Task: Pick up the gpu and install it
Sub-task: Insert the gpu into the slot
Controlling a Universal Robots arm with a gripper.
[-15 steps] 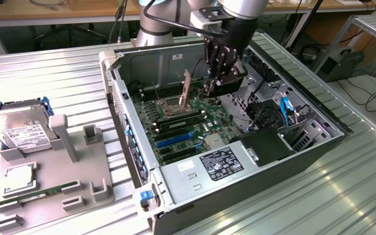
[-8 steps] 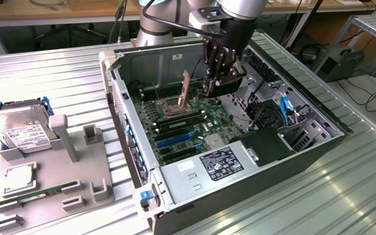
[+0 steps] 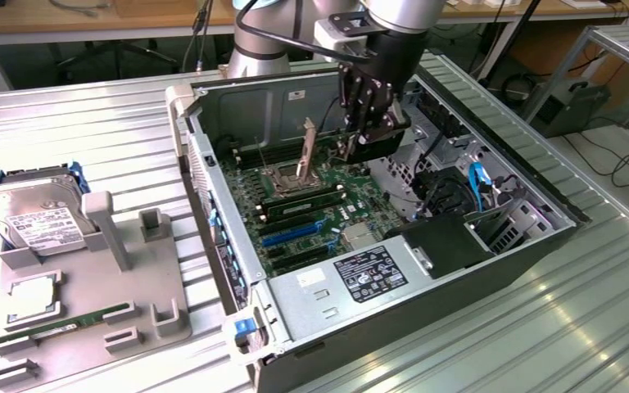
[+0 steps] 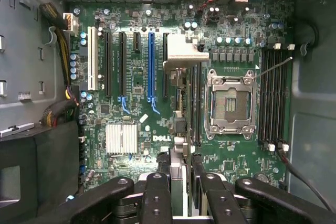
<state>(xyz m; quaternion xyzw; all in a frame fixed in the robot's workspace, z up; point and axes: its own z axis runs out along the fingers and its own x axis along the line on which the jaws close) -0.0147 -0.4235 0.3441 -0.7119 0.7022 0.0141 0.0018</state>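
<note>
A ribbed metal tabletop [image 3: 96, 115] carries an open computer case [image 3: 490, 278] lying on its side, its interior facing up. The silver robot arm [image 3: 271, 41] reaches down into the case from above its far long wall. Just beside the case, on the exterior view's left, lies a grey holder tray [image 3: 107, 286]. The green motherboard [image 4: 231, 161] covers the floor of the case, and a power supply [image 3: 337, 282] with a black label sits at the case's near end in the exterior view. A silver hard drive [image 3: 36, 217] with a white label rests at the far end of the tray, well apart from the case. The black claw [image 4: 180, 163] hangs inside the case over the motherboard, clamped on the gpu [image 4: 184, 56], which the wrist view sees edge-on as a thin card between the fingers. Its silvery bracket end points toward the case's slotted rear wall. The card stands over the board between the blue expansion slots [image 4: 151, 66] and the open processor socket [image 4: 231, 103]; whether its lower edge touches the board cannot be told. A small finned heatsink [image 4: 122, 139] sits on the board inside the case. A slim green memory stick [image 3: 63, 323] lies on the tray outside the case.
</note>
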